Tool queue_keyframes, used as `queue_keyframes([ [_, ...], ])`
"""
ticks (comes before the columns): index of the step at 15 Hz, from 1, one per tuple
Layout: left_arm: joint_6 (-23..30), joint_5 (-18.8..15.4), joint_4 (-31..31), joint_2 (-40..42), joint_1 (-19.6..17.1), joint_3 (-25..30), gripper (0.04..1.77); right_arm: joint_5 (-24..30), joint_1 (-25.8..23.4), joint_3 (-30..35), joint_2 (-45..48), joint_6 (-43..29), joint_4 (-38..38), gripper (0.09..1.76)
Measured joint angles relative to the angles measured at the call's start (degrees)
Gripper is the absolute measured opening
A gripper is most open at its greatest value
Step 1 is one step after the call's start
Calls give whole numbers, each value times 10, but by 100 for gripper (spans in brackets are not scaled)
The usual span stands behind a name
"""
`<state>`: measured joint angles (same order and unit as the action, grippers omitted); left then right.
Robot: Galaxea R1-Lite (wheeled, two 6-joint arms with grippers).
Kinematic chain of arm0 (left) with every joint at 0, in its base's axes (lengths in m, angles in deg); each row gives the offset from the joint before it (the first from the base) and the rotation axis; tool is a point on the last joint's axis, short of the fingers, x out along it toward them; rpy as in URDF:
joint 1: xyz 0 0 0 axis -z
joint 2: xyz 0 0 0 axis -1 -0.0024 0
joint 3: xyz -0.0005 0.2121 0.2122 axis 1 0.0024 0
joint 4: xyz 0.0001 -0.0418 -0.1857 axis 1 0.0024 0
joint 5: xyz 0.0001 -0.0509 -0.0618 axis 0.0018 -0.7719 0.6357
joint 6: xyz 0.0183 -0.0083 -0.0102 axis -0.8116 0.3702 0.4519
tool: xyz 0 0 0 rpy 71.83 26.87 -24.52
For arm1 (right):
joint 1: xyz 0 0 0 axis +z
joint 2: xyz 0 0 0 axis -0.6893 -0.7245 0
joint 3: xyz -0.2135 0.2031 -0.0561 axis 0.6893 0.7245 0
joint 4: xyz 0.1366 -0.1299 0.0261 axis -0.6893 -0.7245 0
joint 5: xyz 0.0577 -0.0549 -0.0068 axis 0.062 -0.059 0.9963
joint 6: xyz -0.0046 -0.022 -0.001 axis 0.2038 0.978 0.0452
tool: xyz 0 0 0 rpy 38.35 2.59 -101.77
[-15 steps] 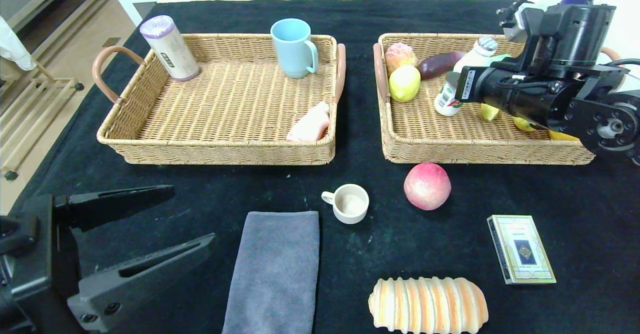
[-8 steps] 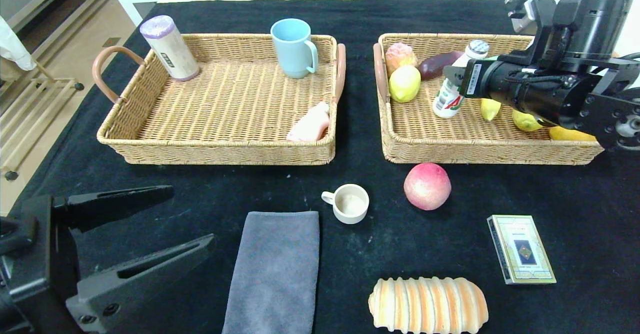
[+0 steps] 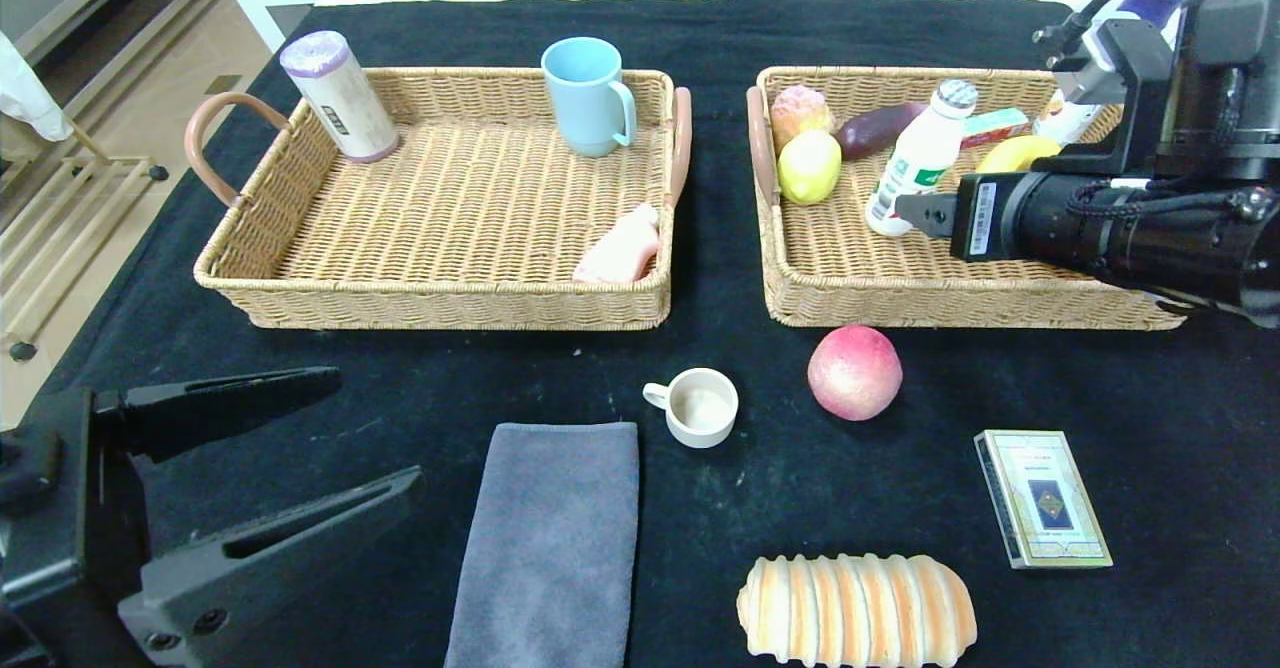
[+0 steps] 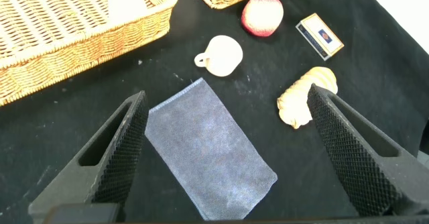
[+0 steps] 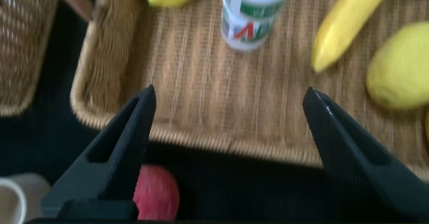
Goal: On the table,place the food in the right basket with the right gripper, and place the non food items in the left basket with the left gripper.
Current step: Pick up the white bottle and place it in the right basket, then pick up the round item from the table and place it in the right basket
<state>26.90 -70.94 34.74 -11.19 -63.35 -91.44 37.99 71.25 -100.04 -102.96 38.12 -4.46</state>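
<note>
My right gripper (image 3: 915, 213) is open and empty above the right basket (image 3: 960, 293), just in front of a white milk bottle (image 3: 920, 160) that stands free in it. In the right wrist view the gripper (image 5: 229, 93) hangs over the basket's front rim, with the bottle (image 5: 255, 13) beyond it and a red peach (image 5: 155, 194) below. The peach (image 3: 854, 372), a bread loaf (image 3: 856, 608), a cream cup (image 3: 700, 406), a grey cloth (image 3: 550, 538) and a card box (image 3: 1042, 496) lie on the table. My left gripper (image 3: 380, 428) is open and empty at the front left, to the left of the cloth (image 4: 208, 153).
The right basket also holds a lemon (image 3: 808, 166), a purple sweet potato (image 3: 880, 128), a banana (image 3: 1015, 153) and other fruit. The left basket (image 3: 450, 303) holds a blue mug (image 3: 588, 96), a white roll (image 3: 338, 96) and a pink item (image 3: 620, 248).
My right gripper has drawn back from the milk bottle toward the basket's front right. The bottle, tilted at the fingers before, now stands upright and free. The left arm has barely moved.
</note>
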Motion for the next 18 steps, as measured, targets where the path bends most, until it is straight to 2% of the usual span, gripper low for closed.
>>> queue_keyframes([
  [3,0,1,0,-1,0,0,172,-43,63,0,33,-59,-106,163],
  [7,0,1,0,-1,0,0,172,-45,118,-68,45,-183,-286,167],
  [9,0,1,0,-1,0,0,172,-44,131,-103,33,-236,-345,167],
  [14,0,1,0,0,0,-1,172,-44,144,-148,-28,-306,-376,169],
  [18,-3,1,0,1,0,-1,172,-45,141,-172,-73,-324,-377,170],
])
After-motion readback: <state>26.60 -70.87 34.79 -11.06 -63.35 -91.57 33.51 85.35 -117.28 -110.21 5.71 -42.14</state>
